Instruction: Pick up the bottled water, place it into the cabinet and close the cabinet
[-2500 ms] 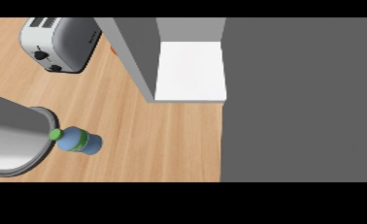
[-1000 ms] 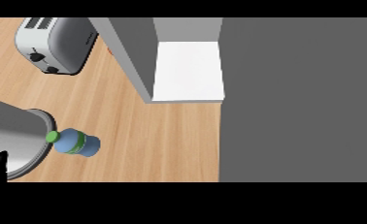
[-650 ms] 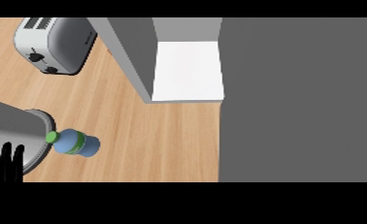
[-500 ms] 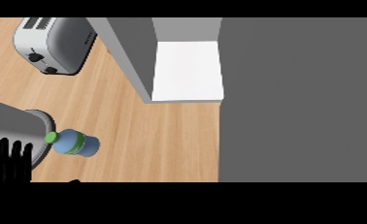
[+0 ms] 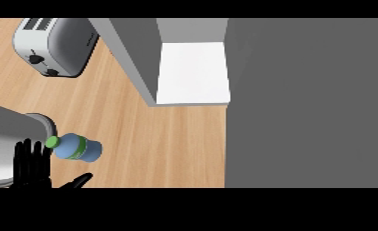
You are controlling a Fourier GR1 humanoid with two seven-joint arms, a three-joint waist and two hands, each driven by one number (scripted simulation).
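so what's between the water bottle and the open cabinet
In the head view, only bare wooden counter lies between the bottled water and the cabinet.

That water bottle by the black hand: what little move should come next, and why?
Probably a short reach to the right, to bring the left hand around the bottled water. Its fingers are straight and just left of the bottle, not yet around it, and the cabinet stands open.

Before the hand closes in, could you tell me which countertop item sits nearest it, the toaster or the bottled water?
The bottled water, blue with a green cap, lies just beside the left hand; the toaster sits far up the counter.
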